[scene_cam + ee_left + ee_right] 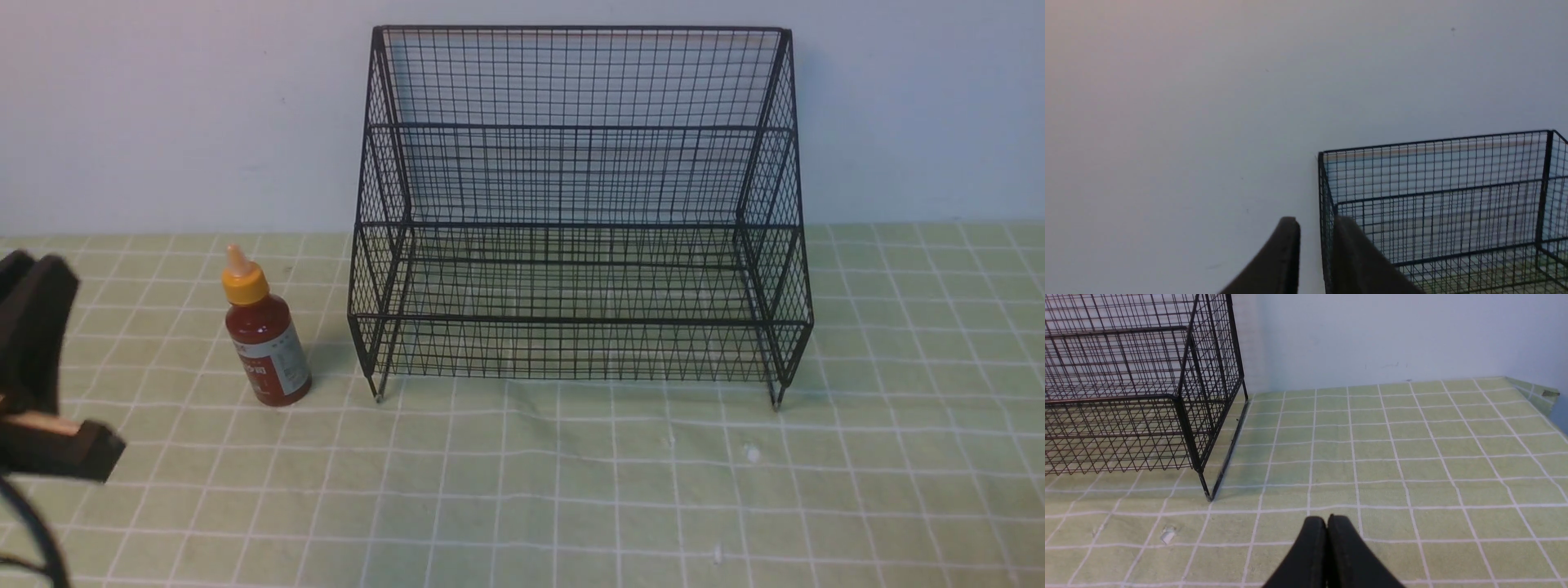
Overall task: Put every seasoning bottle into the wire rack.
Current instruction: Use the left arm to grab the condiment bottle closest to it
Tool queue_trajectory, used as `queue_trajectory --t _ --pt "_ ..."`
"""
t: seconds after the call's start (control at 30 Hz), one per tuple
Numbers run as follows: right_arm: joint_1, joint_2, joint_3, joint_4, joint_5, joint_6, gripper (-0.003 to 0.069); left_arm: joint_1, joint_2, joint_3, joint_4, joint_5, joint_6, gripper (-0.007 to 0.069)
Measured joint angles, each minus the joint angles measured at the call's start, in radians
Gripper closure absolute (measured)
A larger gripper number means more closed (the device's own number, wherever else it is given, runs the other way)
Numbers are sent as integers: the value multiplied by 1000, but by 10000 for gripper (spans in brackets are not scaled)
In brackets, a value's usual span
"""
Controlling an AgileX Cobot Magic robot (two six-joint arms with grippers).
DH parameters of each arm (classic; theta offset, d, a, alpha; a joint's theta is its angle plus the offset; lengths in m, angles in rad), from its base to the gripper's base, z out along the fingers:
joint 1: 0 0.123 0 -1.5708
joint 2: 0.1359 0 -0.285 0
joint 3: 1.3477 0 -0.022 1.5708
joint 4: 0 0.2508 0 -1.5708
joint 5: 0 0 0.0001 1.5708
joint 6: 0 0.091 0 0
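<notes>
Right gripper (1327, 521) sits low over the green checked cloth (1412, 457), jaws pressed together, empty; left gripper (1314, 223) has its jaws slightly parted, holding nothing. Further on, the seasoning bottle (267, 343) stands on the cloth just left of the wire rack (580, 220), outside it. The rack backs onto the wall (163, 114).

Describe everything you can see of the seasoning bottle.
The seasoning bottle is small, round, apparently clear plastic filled with dark red sauce, topped by a yellow-orange cap with a pointed nozzle and wrapped in a white-and-red label. It stands upright on the green checked cloth, just left of the wire rack, apart from it. Nothing grips it.
</notes>
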Motion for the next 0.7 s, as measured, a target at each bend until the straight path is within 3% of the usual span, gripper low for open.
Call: queue_trajectory --t 0.17,0.27,0.4,0.5,0.7 --pt "0 0 0 0 0 0 673 0 261 -113 10 -52 -14 315" --pt "0 0 0 0 0 0 673 0 425 -191 -60 -82 -14 181" --pt "0 0 0 0 0 0 673 0 559 -253 -146 -84 -14 79" --pt "0 0 0 0 0 0 673 0 643 -299 -174 -84 -10 40" --pt "0 0 0 0 0 0 673 0 764 -367 -185 -89 21 32"
